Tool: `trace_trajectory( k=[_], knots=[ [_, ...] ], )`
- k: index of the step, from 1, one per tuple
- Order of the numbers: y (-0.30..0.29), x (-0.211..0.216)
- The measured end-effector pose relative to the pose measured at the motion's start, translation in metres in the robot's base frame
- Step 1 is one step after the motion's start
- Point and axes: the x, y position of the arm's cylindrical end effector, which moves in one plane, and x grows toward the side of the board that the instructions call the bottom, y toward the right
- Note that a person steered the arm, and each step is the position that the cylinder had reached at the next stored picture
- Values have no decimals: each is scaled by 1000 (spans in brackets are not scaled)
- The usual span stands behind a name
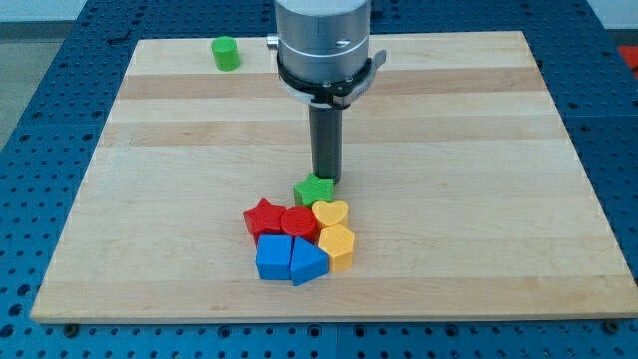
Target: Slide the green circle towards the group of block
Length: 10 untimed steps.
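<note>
The green circle (226, 53) stands alone near the view's top left of the wooden board (478, 150). The group of blocks sits at the view's lower middle: a green star (313, 189), a red star (263, 217), a red round block (298, 222), a yellow heart (330, 213), a yellow block (337, 245), a blue cube (273, 257) and a blue wedge-shaped block (307, 262). My tip (326, 180) rests just above and to the right of the green star, touching or nearly touching it, far from the green circle.
The arm's grey wrist housing (324, 40) hangs over the board's top middle. The board lies on a blue perforated table (40, 120).
</note>
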Motion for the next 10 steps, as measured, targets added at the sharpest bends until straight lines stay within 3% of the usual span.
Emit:
trace_trajectory(
  k=[4, 6, 8, 10],
  knots=[
    [-10, -188],
    [-85, -266],
    [-127, -265],
    [-165, -236]
  ],
)
